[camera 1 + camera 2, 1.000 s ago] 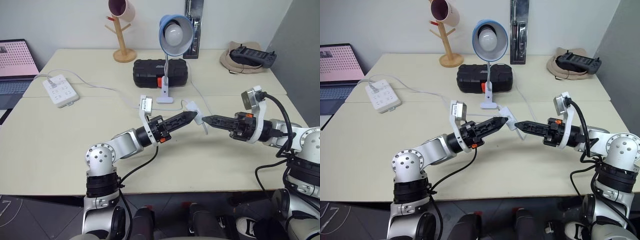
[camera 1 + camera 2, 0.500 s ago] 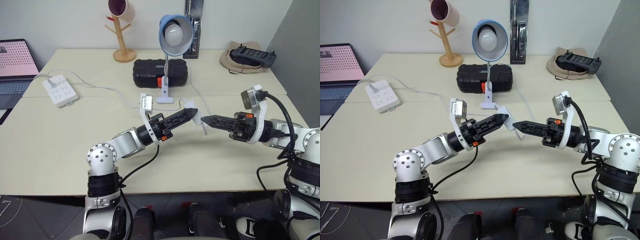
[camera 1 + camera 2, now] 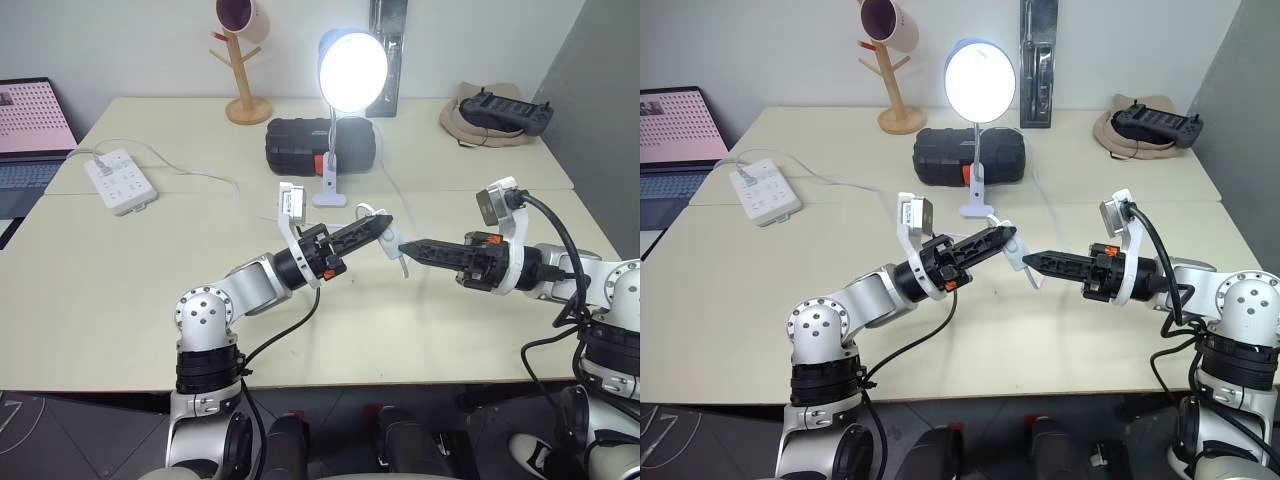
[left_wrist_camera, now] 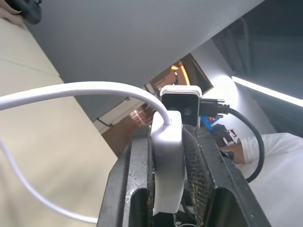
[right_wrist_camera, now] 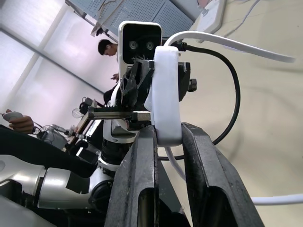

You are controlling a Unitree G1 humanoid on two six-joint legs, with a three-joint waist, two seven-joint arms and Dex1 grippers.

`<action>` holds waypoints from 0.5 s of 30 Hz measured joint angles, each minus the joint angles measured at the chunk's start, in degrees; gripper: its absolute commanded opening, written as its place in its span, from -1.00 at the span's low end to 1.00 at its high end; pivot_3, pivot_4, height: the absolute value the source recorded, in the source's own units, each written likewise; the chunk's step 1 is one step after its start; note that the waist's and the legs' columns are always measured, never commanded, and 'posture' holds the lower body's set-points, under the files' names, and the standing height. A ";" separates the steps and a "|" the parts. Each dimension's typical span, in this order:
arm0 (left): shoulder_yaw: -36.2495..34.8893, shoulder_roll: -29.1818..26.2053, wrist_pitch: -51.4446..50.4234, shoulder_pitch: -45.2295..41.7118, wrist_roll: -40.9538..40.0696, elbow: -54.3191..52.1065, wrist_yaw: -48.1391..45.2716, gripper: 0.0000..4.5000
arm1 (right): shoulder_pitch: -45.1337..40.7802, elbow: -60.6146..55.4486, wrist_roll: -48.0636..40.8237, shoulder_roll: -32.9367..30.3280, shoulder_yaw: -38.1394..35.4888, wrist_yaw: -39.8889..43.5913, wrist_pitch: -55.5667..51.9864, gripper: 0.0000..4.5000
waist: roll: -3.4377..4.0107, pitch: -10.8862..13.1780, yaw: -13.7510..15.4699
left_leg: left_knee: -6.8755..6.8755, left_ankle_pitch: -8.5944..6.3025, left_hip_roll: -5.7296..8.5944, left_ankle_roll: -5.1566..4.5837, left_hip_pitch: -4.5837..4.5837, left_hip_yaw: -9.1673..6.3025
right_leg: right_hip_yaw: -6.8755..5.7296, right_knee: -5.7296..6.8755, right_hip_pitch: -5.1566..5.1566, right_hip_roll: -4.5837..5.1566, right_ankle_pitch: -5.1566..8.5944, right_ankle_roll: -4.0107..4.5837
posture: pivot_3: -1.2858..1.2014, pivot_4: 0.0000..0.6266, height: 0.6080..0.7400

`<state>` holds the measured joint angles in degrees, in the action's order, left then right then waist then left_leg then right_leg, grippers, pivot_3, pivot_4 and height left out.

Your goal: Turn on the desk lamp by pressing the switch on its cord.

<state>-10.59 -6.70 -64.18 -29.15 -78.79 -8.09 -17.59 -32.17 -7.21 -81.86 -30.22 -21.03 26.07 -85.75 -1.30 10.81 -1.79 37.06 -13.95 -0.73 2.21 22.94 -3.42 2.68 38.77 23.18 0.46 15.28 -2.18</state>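
Above the near middle of the table [image 3: 120, 300], the switch [image 3: 393, 244] is held off the surface between the two grippers, which meet tip to tip. The left gripper [image 3: 381, 226] is seen closed on the switch; in the left wrist view the white body [image 4: 166, 161] is pinched between both black fingers [image 4: 135, 184], with the cord [image 4: 71, 90] leaving its end in an arc. The right gripper [image 3: 407, 246] is likewise clamped on the switch from the opposite side, its fingers [image 5: 139, 184] pressed against the white housing [image 5: 165, 94] in the right wrist view. The desk lamp [image 3: 350, 65] is lit: the bulb glows white inside the blue shade. The lamp stands at the middle of the table, just in front of a black case [image 3: 300, 145]. Toward the left of the table a white power strip [image 3: 120, 180] is noted. A wooden mug tree [image 3: 245, 60] stands at the far edge, left of the lamp.
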 measured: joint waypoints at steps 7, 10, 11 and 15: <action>0.83 -0.93 1.13 0.06 -0.06 0.02 -1.00 -0.78 | 0.01 0.44 -0.99 -1.09 1.59 0.06 1.49 -0.84 | 0.00 0.00 0.00 | -0.04 0.00 0.00 0.00 0.01 0.00 | 0.00 -0.09 0.00 0.00 0.01 -0.01 | 0.03 -0.52 1.00; 1.30 -1.34 2.04 0.26 0.63 -0.03 -1.45 -0.41 | 0.02 0.71 -1.00 -1.33 2.07 -0.03 1.93 -0.84 | 0.00 0.00 0.01 | -0.05 0.00 0.00 0.00 0.02 0.00 | 0.00 -0.12 0.00 0.00 0.01 -0.01 | 0.03 -0.52 1.00; 1.42 -1.91 2.12 0.45 1.00 -0.04 -1.54 -0.29 | 0.02 0.81 -0.97 -1.46 2.17 -0.16 2.25 -0.84 | 0.00 0.00 0.00 | -0.06 0.00 -0.01 0.00 0.02 0.01 | 0.01 -0.12 0.01 0.00 0.01 -0.01 | 0.03 -0.52 1.00; 1.47 -3.24 1.49 1.79 0.27 -0.04 -1.77 0.07 | 0.01 0.89 -0.98 -2.12 2.23 -0.15 3.56 -0.84 | -0.01 0.01 0.01 | -0.08 -0.01 -0.02 0.00 0.05 0.00 | -0.01 -0.17 0.02 0.00 0.01 -0.02 | 0.03 -0.52 1.00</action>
<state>-9.12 -9.94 -62.69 -27.36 -78.52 -8.13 -19.36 -32.16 -6.32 -82.83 -32.34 -18.80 25.92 -82.19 -1.30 10.82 -1.79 36.98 -13.95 -0.74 2.20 22.99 -3.42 2.67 38.61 23.21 0.46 15.29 -2.20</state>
